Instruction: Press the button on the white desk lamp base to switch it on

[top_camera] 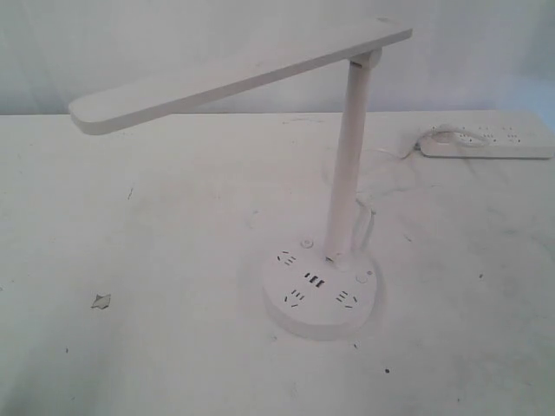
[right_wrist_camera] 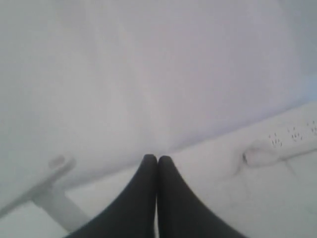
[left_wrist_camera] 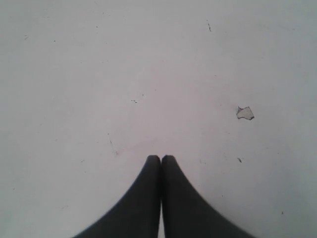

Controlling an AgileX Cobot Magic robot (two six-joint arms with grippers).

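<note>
The white desk lamp (top_camera: 351, 147) stands right of the table's middle, its long flat head (top_camera: 234, 74) reaching left. Its round white desk lamp base (top_camera: 316, 295) shows dark socket slots, central USB ports and two small round buttons (top_camera: 368, 278) (top_camera: 307, 243). Neither arm appears in the exterior view. My left gripper (left_wrist_camera: 161, 157) is shut and empty above bare tabletop. My right gripper (right_wrist_camera: 157, 157) is shut and empty too; the lamp's pole and head (right_wrist_camera: 52, 191) show blurred beside it. The lamp is unlit.
A long white power strip (top_camera: 486, 141) (right_wrist_camera: 287, 141) lies at the back right, with a cable running toward the lamp. A small chipped patch (top_camera: 101, 302) (left_wrist_camera: 244, 113) marks the white table at the left. A pale wall stands behind the table.
</note>
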